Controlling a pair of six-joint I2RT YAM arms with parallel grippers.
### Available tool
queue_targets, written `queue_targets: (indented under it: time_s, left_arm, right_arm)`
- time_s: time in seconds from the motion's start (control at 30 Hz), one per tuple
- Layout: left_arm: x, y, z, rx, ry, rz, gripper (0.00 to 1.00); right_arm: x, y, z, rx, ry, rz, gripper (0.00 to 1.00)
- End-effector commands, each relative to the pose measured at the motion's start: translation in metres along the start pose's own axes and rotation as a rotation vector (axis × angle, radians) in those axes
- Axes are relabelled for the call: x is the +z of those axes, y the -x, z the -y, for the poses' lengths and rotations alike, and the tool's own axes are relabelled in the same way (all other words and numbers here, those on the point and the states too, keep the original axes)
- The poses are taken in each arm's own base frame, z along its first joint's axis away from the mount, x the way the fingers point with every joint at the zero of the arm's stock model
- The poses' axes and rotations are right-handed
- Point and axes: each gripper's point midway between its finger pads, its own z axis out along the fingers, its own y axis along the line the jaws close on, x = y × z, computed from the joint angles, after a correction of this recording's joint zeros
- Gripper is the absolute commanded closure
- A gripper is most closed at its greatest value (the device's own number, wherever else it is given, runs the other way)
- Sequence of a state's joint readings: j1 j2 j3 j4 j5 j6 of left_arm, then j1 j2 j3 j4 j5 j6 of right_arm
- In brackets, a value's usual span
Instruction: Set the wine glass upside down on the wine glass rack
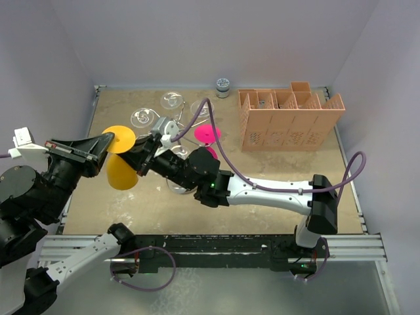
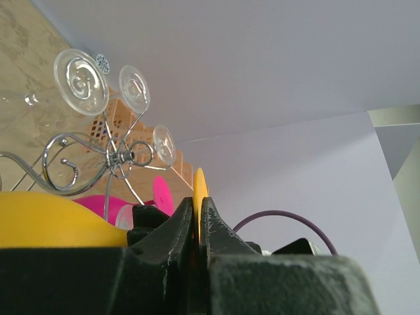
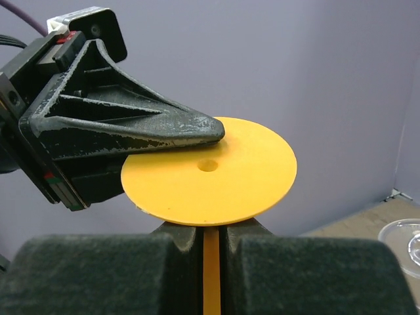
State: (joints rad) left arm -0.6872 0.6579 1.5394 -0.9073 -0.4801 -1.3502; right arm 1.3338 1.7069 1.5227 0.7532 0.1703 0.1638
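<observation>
Left claw (image 1: 109,142) is pinched shut on the rim of the wine glass's flat foot; the left wrist view shows the jaws tight on the thin yellow edge. The wine glass (image 1: 121,174) is opaque yellow, held off the tabletop (image 1: 282,167) at the left side, roughly upside down, with the foot up and the bowl below.

It looks like moulded plastic, so treat it as light, stiff and smooth. It probably won't shatter, but it could slip. A rim pinch lets the disc pivot, so don't rely on it for carrying.

Right claw (image 3: 211,231) is closed on the stem just under the foot. That is the better hold, narrow and near the balance point. With two rigid grips on one stiff piece, the arms could wrench the stem if they pull against each other.

The wine glass rack (image 2: 121,157) stands just right of the glass, with clear glasses (image 2: 81,82) hanging on its scroll arms. These look fragile, so go in gently. A pink glass (image 1: 207,134) hangs upside down on the rack and the slotted box (image 1: 289,121) is far right.
</observation>
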Motion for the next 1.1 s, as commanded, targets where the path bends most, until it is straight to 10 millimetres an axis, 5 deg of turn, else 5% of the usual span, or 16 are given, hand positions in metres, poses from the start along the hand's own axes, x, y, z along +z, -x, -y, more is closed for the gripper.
queue_targets:
  time_s: [0.0, 0.33, 0.53, 0.9, 1.07]
  left_arm:
    - [-0.005, 0.015, 0.003, -0.025, -0.015, 0.063, 1.00]
    - [-0.032, 0.071, -0.008, -0.041, 0.038, 0.290, 1.00]
    - [-0.035, 0.073, -0.026, -0.023, 0.085, 0.313, 1.00]
    - [-0.008, 0.015, -0.061, 0.006, 0.114, 0.114, 1.00]
    - [0.010, -0.015, -0.060, 0.010, 0.068, 0.017, 1.00]
  right_arm:
    - [-0.003, 0.037, -0.015, -0.002, 0.064, 0.097, 0.99]
    - [-0.018, 0.045, -0.030, 0.083, 0.152, 0.134, 0.34]
    - [-0.048, 0.052, -0.041, 0.111, 0.228, 0.099, 0.27]
    - [-0.116, 0.106, -0.015, 0.159, 0.111, 0.114, 0.27]
    - [-0.140, 0.121, 0.002, 0.176, 0.030, 0.131, 0.28]
